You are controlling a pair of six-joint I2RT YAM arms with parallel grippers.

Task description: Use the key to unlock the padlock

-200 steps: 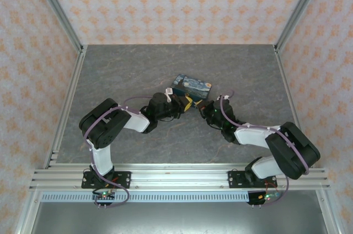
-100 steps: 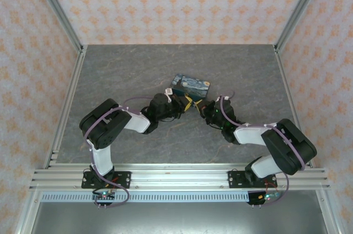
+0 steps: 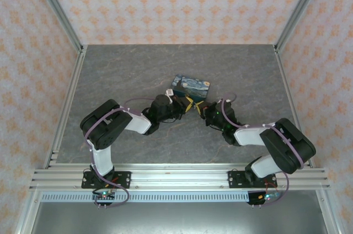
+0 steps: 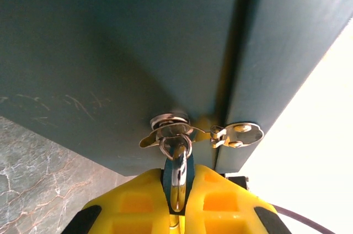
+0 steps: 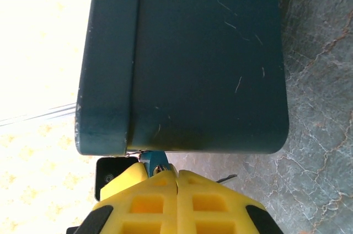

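Lock [image 4: 177,159] is hanging from hasp [image 4: 237,133] on box [image 5: 209,57], centre-bottom of L wrist view. Shackle is looking closed, so not unlocked yet. L claw [image 4: 180,177] is pinching lock body between yellow pads, nearly closed. R claw [image 5: 176,179], bottom of R wrist view, is pressing pads together w/ small metal tip poking out toward box edge, prob. key [image 5: 160,168]. Can't tell if key is in keyway. Judging what's left: seating, turning, popping shackle.

Left gripper [image 4: 177,192]: yellow fingers [image 4: 135,203] are clamped on the padlock [image 4: 177,177], its silver shackle held upright between them. The shackle is hooked through a silver hasp [image 4: 220,133] fixed to a dark teal box [image 4: 110,52]. Grey marbled table [image 4: 33,162] is seen lower left.
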